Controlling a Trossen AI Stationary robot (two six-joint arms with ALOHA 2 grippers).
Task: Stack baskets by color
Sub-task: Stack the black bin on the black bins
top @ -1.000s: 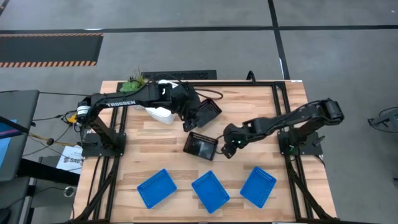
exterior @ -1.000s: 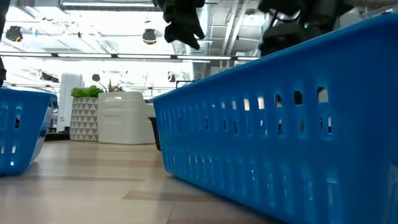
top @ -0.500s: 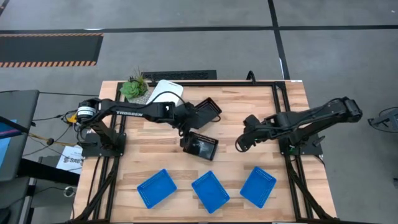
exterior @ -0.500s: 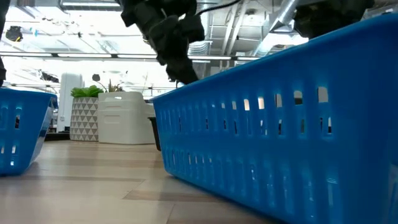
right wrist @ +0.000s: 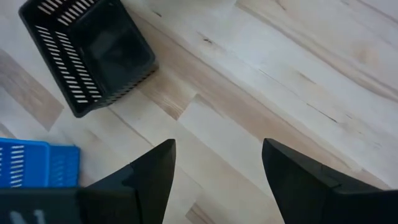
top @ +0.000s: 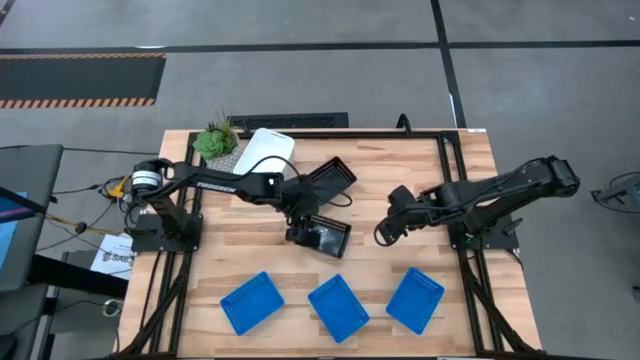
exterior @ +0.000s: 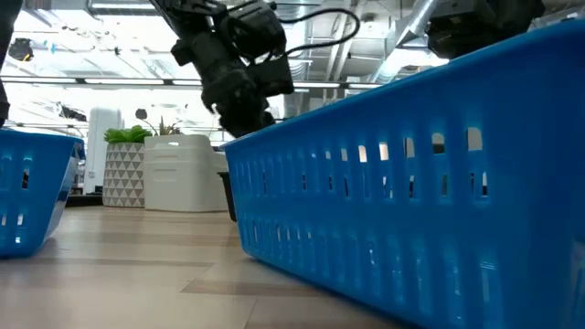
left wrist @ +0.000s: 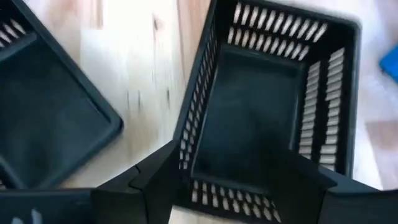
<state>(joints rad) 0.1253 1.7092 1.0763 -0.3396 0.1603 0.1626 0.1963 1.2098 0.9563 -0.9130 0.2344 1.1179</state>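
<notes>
High view: left gripper (top: 297,224) now lowered onto the near end of a black basket (top: 324,235) at table centre, a second black basket (top: 333,177) just behind; right gripper (top: 384,232) drawn back to the right, well apart. Three blue baskets (top: 337,306) in a front row, unstacked; white basket (top: 263,150) at the back.

Low view: left arm dropped behind a blue wall.

Left wrist view: fingers (left wrist: 158,180) spread wide astride the basket's near wall, apparently not yet closed.

Right wrist view: fingers wide, holding nothing.

Likely next: grasping for black stacking.
</notes>
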